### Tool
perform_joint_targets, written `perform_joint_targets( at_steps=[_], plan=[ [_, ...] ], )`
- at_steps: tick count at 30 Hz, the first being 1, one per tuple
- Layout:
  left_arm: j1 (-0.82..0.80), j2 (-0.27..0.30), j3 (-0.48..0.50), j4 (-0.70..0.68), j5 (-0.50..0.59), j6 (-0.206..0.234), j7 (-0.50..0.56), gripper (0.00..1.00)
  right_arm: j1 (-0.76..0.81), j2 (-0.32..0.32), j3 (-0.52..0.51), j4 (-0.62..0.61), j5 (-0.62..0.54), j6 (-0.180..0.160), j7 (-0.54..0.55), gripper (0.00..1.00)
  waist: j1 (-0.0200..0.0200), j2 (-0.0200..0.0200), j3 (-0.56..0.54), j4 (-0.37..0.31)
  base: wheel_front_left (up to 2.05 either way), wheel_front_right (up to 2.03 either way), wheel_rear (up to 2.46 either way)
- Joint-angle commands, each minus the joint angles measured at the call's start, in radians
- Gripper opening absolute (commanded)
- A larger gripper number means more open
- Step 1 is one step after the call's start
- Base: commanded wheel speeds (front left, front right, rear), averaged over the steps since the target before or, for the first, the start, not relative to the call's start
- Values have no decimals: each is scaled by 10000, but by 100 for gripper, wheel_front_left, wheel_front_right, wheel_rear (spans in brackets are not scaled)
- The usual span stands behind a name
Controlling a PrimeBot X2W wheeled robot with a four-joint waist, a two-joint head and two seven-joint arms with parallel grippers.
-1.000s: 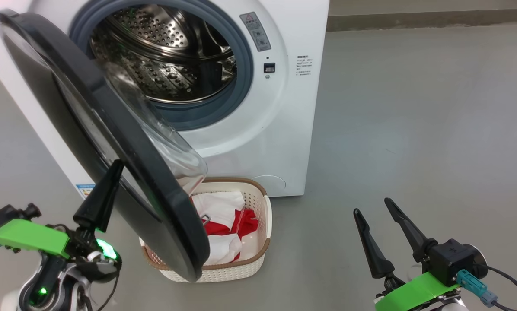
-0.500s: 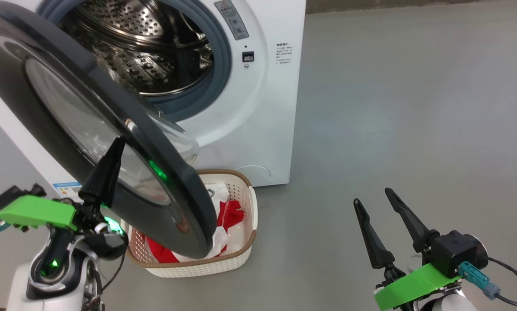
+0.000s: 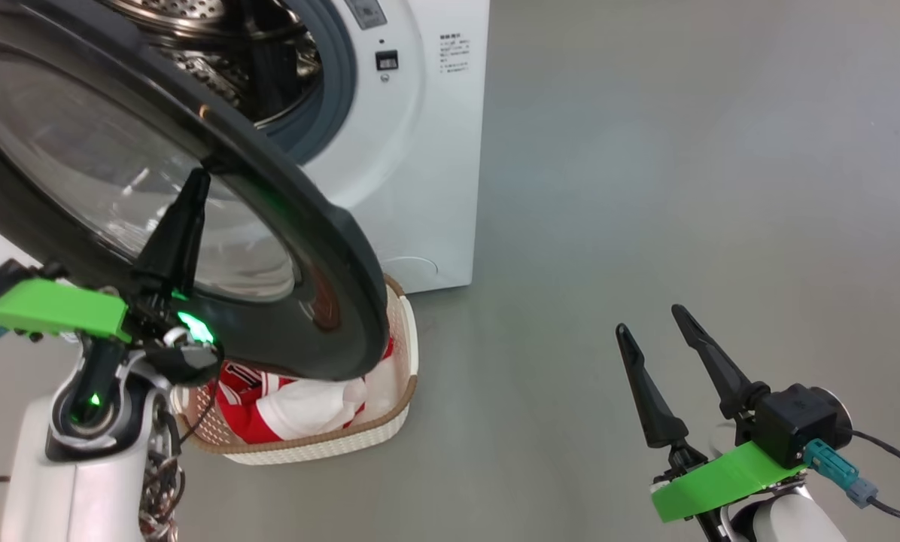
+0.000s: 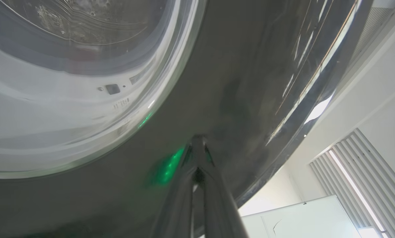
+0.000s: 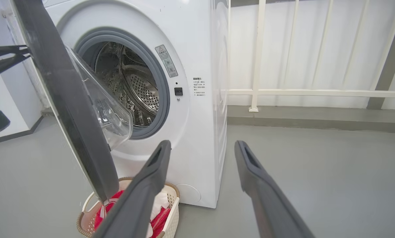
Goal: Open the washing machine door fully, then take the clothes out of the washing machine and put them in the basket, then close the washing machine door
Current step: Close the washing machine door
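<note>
Door: the washing machine door (image 3: 329, 241) stands partway open, swung out over the basket, with its glass bowl turned toward the opening. It is not latched.
Left gripper: the left gripper (image 3: 196, 181) is clenched with nothing between its fingers. The closed tips rest against the door's dark outer face, just beside the window.
Right gripper: the right gripper (image 3: 649, 318) is released, jaws spread wide and empty, above bare floor (image 3: 646, 188) well apart from the machine.
Clothes: the red and white clothes (image 3: 284, 403) lie heaped in the basket.
Basket: the basket (image 3: 329, 446) sits on the floor just in front of the washing machine (image 3: 435, 150), partly under the door's lower edge.
Drum: the drum (image 5: 141, 92) shows only bare steel where visible. Its lowest part is hidden behind the door.
Done, by my reading: opening the door and unloading both look finished.
Left to do: only closing the door. The left fingertips look placed to push it shut.
Watch: the door's lower rim hangs close over the basket. I cannot tell whether it clears.
</note>
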Motion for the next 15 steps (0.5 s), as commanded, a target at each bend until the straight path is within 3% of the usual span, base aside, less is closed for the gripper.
perform_joint_targets(
  at_steps=[1, 15],
  plan=[
    [-543, 162, 160, -173, -39, -143, -48, 0, -394, -35, 193, -294, 120, 48, -65, 100, 0, 0, 232, -195, 0, 0, 0],
    [-1783, 375, 470, 795, 101, -383, -506, 0, -596, -35, 167, -469, 177, 48, -65, 100, 0, 0, 864, -897, 0, 0, 0]
  ],
)
